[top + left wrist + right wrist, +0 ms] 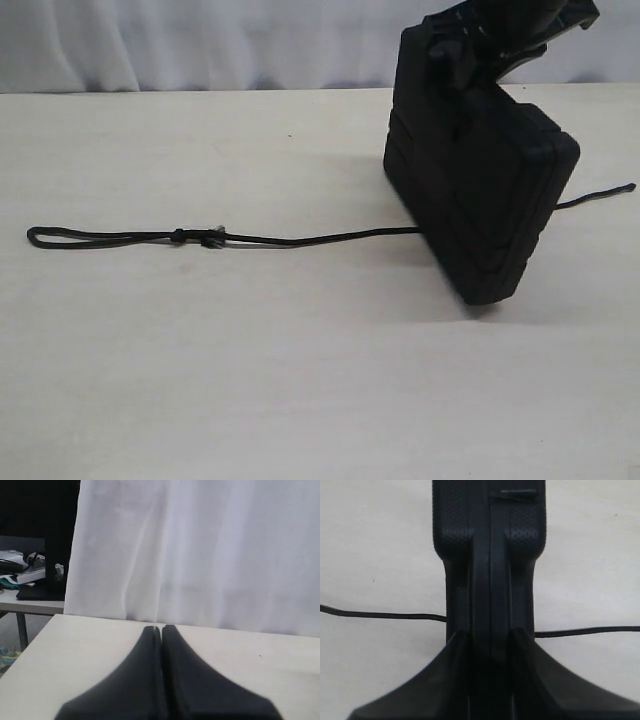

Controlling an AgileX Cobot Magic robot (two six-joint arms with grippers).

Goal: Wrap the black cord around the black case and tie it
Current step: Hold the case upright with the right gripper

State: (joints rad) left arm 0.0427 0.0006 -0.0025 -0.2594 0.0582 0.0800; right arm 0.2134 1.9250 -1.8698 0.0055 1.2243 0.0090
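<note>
The black case (480,170) is held upright at the right of the table. My right gripper (500,30) is shut on its top edge from above. In the right wrist view both fingers (462,645) clamp the narrow edge of the case (490,555). The black cord (300,240) lies stretched across the table and passes under the case. Its looped end (45,237) is far left, with a knot (178,237) and frayed tuft (212,238), and the other end (610,192) comes out at the right. My left gripper (161,628) is shut and empty, above bare table, away from both.
A white curtain (200,40) hangs behind the beige table (300,380). In the left wrist view a cluttered side table (30,580) stands beyond the table's edge.
</note>
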